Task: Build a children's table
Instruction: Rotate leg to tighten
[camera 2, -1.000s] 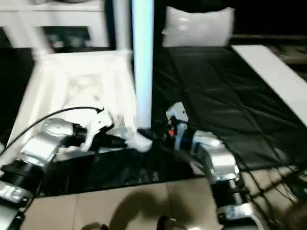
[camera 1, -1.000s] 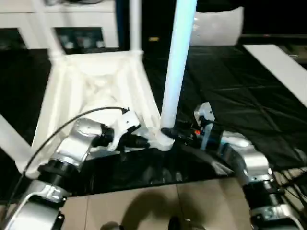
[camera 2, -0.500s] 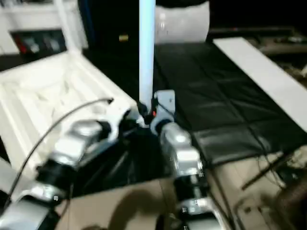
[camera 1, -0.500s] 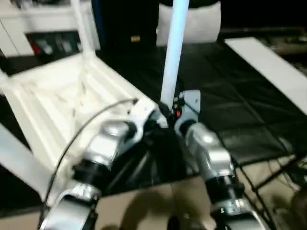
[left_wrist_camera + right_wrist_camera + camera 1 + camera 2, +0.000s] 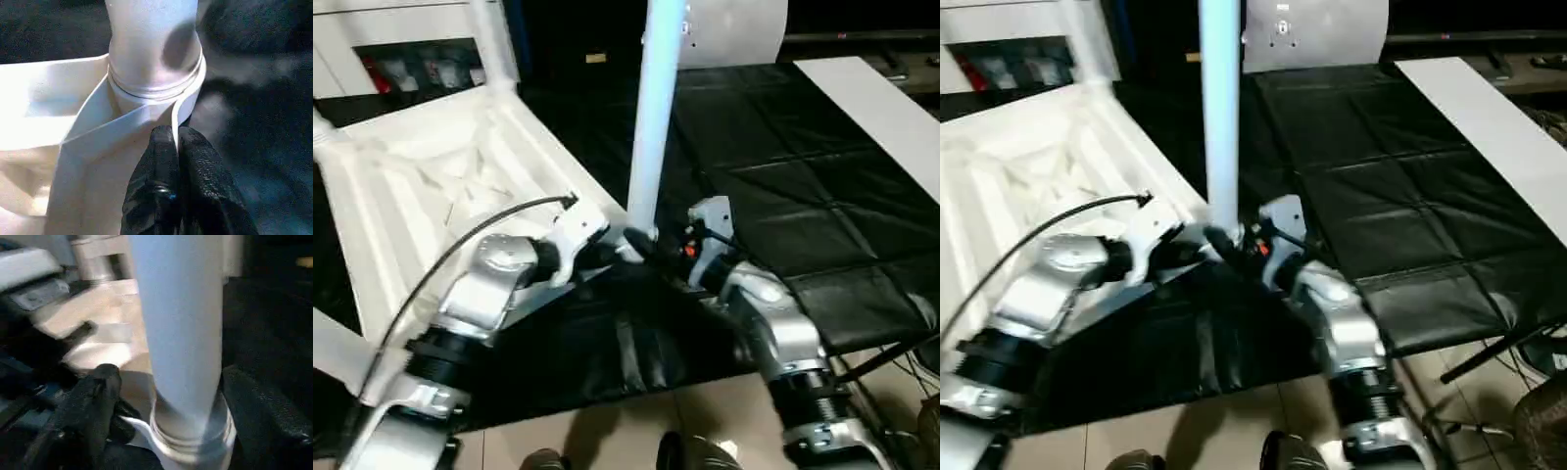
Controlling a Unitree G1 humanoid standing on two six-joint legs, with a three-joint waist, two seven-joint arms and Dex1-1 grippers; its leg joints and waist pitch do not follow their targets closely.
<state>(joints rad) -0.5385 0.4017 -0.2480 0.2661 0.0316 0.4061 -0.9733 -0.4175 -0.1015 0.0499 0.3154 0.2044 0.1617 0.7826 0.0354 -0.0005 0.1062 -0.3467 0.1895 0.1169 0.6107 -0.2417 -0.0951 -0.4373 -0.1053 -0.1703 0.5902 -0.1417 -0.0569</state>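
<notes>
My right gripper has spread apart around the upright leg; beside its corner socket, my left gripper pinches the tabletop's rim, steadying it.

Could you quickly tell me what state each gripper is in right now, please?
Left gripper: shut, pinching the table top's rim at the corner socket.
Right gripper: open, fingers either side of the upright leg.

White plastic table lies upside down — ribbed underside up. One tapered leg stands upright in its near corner socket — seated.
</notes>
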